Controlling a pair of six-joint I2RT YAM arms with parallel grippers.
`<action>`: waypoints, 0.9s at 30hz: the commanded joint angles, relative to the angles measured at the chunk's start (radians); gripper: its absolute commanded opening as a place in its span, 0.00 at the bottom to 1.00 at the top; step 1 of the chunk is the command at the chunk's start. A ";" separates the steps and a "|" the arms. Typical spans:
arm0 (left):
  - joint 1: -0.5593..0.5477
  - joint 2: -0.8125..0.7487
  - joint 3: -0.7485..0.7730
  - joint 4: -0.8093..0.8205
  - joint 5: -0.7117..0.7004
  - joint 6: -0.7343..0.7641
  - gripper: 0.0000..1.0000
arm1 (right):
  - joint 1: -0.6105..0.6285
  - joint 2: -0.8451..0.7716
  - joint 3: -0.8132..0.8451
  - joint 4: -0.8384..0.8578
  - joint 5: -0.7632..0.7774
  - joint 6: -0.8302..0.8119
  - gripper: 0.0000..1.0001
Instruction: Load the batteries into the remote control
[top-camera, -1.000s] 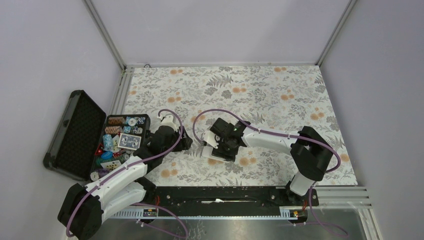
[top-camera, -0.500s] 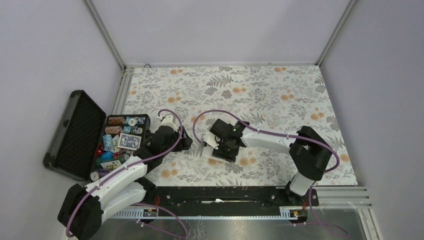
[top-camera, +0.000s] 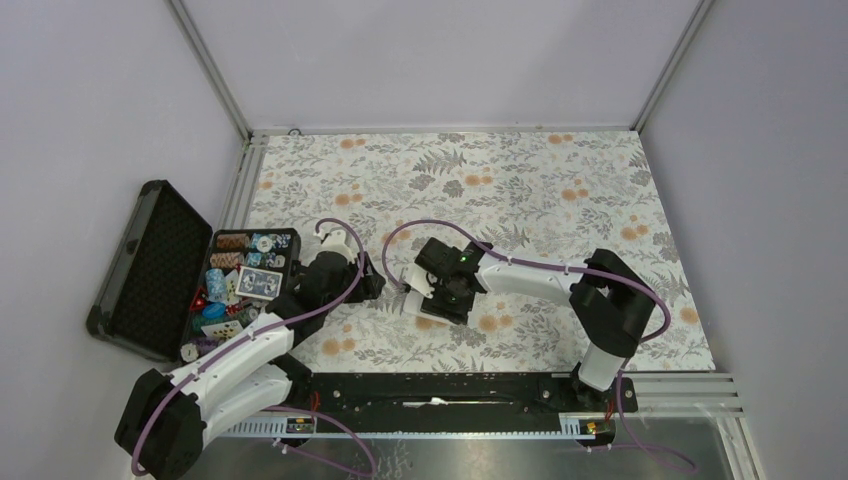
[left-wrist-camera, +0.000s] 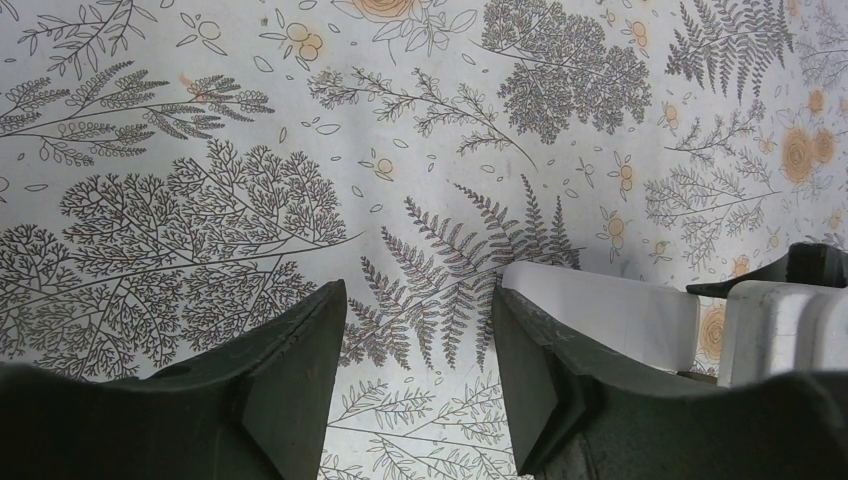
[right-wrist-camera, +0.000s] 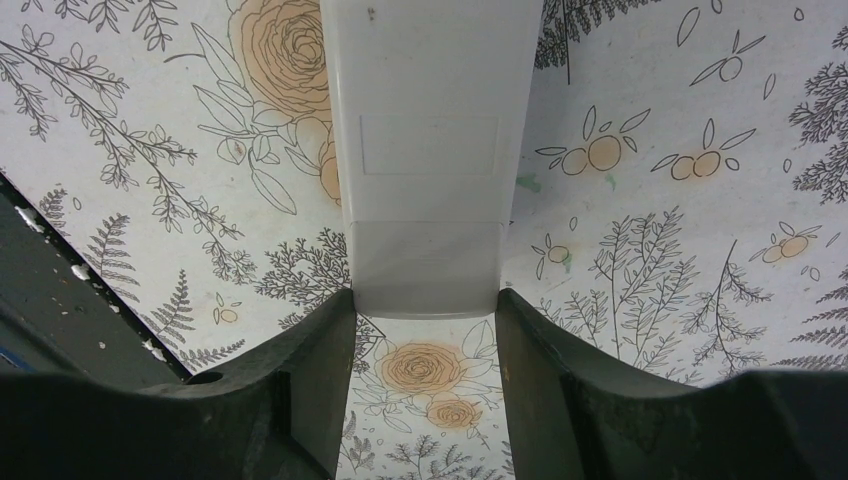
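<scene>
Floral tabletop (right-wrist-camera: 650, 200) below; the right claw (right-wrist-camera: 425, 300) pinches the near end of the white remote control (right-wrist-camera: 430, 150), back up; probably light, stiff, slick, best gripped across its long edges; the left claw (left-wrist-camera: 420, 300) gapes empty just beside it.

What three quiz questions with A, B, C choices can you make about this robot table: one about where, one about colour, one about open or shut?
1. Where is the remote control?
A) between the right gripper fingers
B) inside a black case
C) under the left arm

2. What colour is the remote control's back?
A) red
B) white
C) green

3. How is the left gripper?
A) shut on a battery
B) shut on a card
C) open, holding nothing

Answers:
1 A, its end sits between the right fingers.
2 B, it looks plain white in the right wrist view.
3 C, only flowery cloth shows between its fingers.
</scene>
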 joint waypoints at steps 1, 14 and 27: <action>0.004 -0.022 -0.003 0.031 -0.008 -0.005 0.59 | 0.012 0.014 0.042 -0.020 0.021 0.013 0.26; 0.004 -0.018 -0.003 0.033 -0.006 -0.005 0.59 | 0.017 0.034 0.051 -0.019 0.021 0.023 0.36; 0.004 -0.012 -0.003 0.039 -0.002 -0.006 0.59 | 0.019 0.040 0.053 -0.019 0.006 0.033 0.54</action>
